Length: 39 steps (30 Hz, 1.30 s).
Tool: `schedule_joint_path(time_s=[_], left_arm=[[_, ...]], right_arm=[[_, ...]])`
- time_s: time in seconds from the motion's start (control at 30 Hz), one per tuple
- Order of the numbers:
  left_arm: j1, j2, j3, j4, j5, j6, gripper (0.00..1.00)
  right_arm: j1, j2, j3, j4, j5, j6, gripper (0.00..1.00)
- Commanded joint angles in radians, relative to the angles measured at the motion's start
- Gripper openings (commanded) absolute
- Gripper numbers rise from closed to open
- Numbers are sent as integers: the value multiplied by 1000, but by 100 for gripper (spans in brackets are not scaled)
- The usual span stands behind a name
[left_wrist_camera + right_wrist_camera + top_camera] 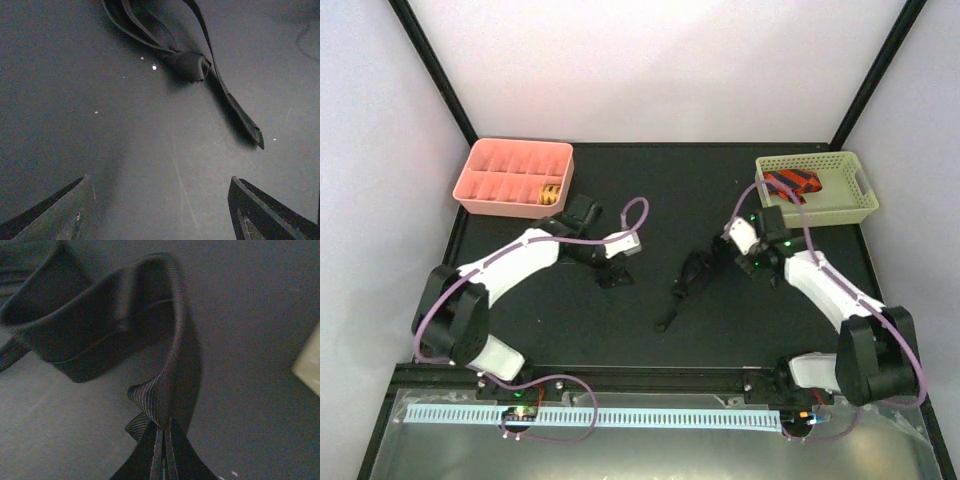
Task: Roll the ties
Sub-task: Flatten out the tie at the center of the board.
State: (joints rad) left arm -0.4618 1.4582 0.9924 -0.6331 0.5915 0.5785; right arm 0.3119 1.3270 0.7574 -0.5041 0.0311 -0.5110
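The right tool [162,447] pinches the black tie [105,335]; the left tool [157,200] is spread. A fast pull could make it slip out.

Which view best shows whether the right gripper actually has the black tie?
Right wrist: the right gripper is pinched shut on a fold of the black tie, close up. Top external shows only a dark tangle on the dark table; left wrist shows its narrow end lying flat, not the grip.
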Motion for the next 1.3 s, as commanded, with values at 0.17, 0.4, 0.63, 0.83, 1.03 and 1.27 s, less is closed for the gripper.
schedule_joint_path(time_s=[0.17, 0.4, 0.63, 0.83, 1.03, 1.27], left_arm=[[-185, 227, 114, 138, -54, -2, 61], [-275, 373, 204, 168, -92, -22, 58], [-312, 469, 262, 176, -112, -55, 63], [-353, 510, 272, 192, -147, -62, 63], [-374, 537, 291, 189, -192, -72, 54], [-357, 459, 234, 157, -223, -63, 8]], right_arm=[[-295, -48, 139, -206, -193, -71, 2], [-424, -17, 210, -318, -267, -113, 2], [-469, 5, 215, -346, -255, -129, 2], [-509, 11, 217, -355, -251, -141, 2], [-523, 14, 215, -362, -252, -148, 2], [-548, 9, 221, -379, -252, -169, 2]])
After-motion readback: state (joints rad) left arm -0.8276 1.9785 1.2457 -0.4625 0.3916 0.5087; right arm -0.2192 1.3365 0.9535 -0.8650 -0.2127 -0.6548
